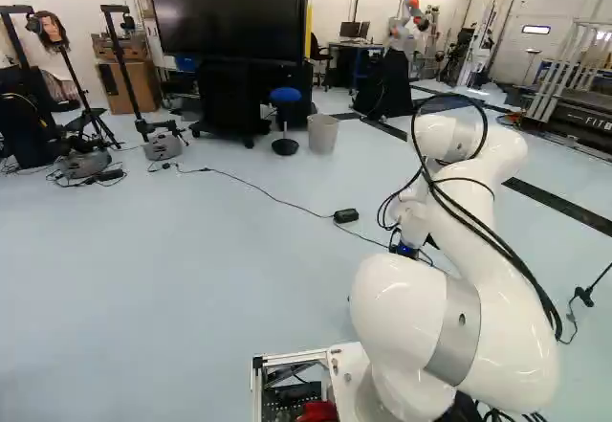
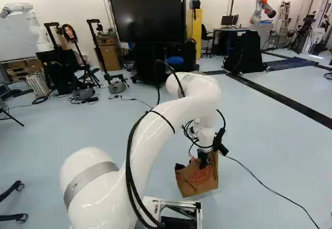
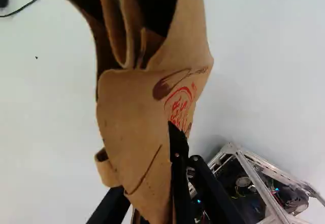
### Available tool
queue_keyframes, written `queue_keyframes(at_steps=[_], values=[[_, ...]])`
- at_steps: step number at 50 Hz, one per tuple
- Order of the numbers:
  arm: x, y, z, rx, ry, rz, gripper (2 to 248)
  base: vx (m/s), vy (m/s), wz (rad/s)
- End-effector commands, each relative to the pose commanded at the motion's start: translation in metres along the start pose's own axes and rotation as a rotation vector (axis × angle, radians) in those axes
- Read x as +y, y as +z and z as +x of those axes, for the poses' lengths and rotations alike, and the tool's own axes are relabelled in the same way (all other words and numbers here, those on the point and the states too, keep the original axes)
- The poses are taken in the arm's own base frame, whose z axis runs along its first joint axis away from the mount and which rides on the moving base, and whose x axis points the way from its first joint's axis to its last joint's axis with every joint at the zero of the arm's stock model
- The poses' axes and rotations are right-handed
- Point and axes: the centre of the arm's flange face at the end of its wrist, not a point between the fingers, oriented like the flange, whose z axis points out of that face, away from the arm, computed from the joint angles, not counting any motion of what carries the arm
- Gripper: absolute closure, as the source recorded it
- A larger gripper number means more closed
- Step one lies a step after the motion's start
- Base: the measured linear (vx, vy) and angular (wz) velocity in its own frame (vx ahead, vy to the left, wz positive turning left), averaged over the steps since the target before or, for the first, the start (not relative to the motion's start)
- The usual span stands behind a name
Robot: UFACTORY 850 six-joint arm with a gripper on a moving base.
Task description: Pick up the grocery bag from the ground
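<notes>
"Where's the grocery bag (image 2: 193, 179)?"
"Tilted, at the arm's (image 2: 163, 128) far end; the gripper (image 2: 205, 161) pinches it between both fingers; whether it touches the floor (image 2: 259, 146), I can't tell."

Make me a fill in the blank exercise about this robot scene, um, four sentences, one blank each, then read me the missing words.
The pincer has hold of the grocery bag between its two ____.
The bag is made of brown ____.
The round printed mark on its side is ____.
In the left base view, the low stool beside the bin has a ____ seat.

Missing words: fingers; paper; red; blue.
</notes>
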Motion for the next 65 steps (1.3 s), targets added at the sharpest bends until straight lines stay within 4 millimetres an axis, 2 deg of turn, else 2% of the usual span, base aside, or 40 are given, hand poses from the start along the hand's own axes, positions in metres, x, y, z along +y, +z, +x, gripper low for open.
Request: queue_keyframes(at_steps=[31, 65], values=[[0.010, -0.047, -0.027, -0.016, 0.011, -0.007, 229, 0.000, 0.000, 0.000], [0.035, -0.098, -0.060, -0.033, 0.042, -0.013, 229, 0.000, 0.000, 0.000]])
